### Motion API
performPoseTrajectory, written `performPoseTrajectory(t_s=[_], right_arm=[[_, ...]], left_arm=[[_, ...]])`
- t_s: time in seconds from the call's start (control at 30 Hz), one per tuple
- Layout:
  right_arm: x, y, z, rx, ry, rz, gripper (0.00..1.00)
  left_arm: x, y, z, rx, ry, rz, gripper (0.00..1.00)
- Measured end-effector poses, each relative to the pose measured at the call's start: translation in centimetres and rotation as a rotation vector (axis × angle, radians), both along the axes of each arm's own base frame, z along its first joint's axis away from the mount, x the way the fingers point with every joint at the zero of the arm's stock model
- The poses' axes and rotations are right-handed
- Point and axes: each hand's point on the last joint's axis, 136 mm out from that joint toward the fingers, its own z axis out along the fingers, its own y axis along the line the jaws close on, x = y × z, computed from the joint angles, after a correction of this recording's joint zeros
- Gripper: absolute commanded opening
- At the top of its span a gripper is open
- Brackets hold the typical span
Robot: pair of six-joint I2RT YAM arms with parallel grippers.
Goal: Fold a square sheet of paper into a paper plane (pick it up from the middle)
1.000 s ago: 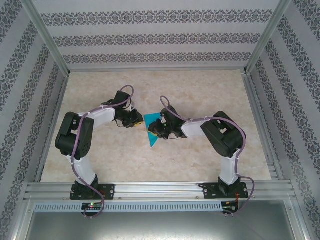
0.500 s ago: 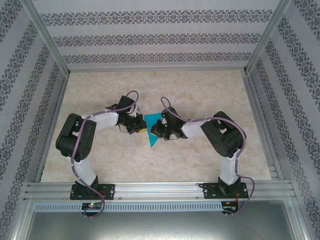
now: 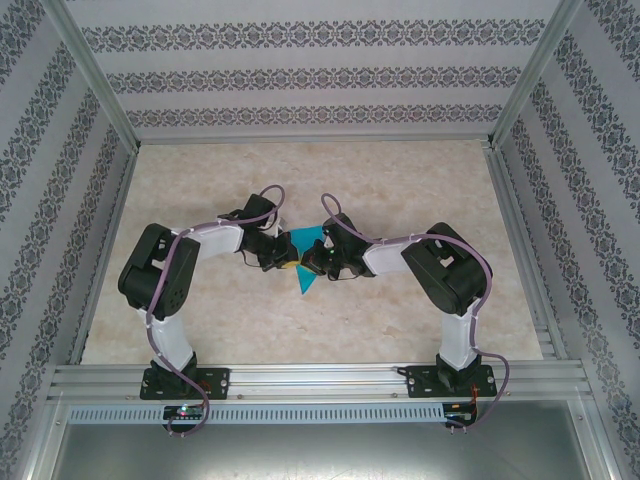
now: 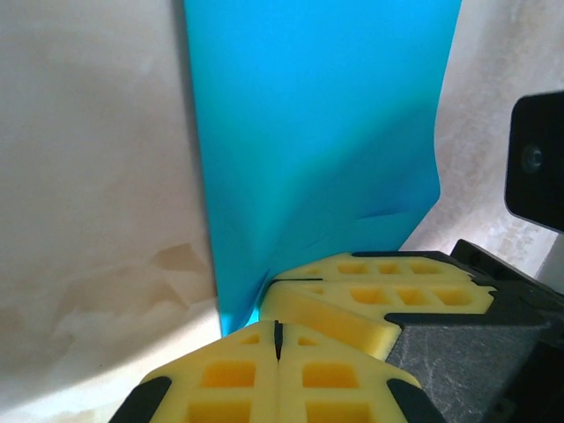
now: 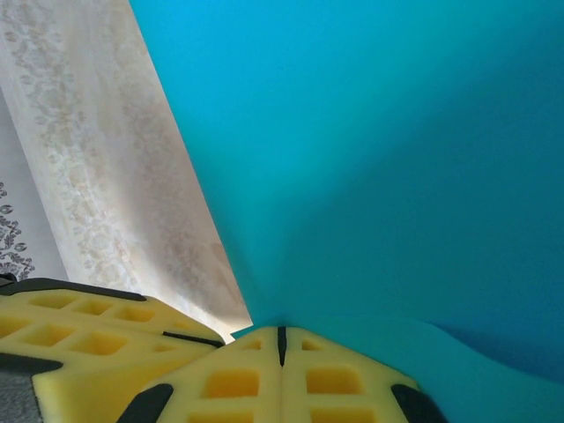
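Pinches are made on the square sheet of paper (image 4: 308, 132) by the left hand (image 4: 277, 339) and the right hand (image 5: 282, 344), both shut on it. It is partly folded mid-scene on the desk (image 3: 400, 190), probably for a centre crease.

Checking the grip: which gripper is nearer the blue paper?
Neither: both are shut on the blue paper, the left gripper at its left side, the right gripper at its right.

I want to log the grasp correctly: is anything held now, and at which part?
The teal paper is held, pinched by both shut grippers, left and right, side by side about its middle.
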Motion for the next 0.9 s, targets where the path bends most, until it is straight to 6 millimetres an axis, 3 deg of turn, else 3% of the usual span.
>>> performPoseTrajectory(t_s=[0.37,0.67,0.9], right_arm=[[0.0,-0.1,0.1,-0.001,-0.004,-0.005,0.0],[-0.1,-0.3,0.2,-0.002,-0.001,-0.005,0.0],[0.3,-1.9,2.4,-0.011,-0.048,0.005,0.0]], left_arm=[[0.9,-0.1,-1.5,0.023,0.011,-0.009,0.0],[0.9,-0.1,-1.5,0.042,-0.01,-0.034,0.0],[0.8,-0.1,-1.6,0.057,-0.03,-0.062,0.0]])
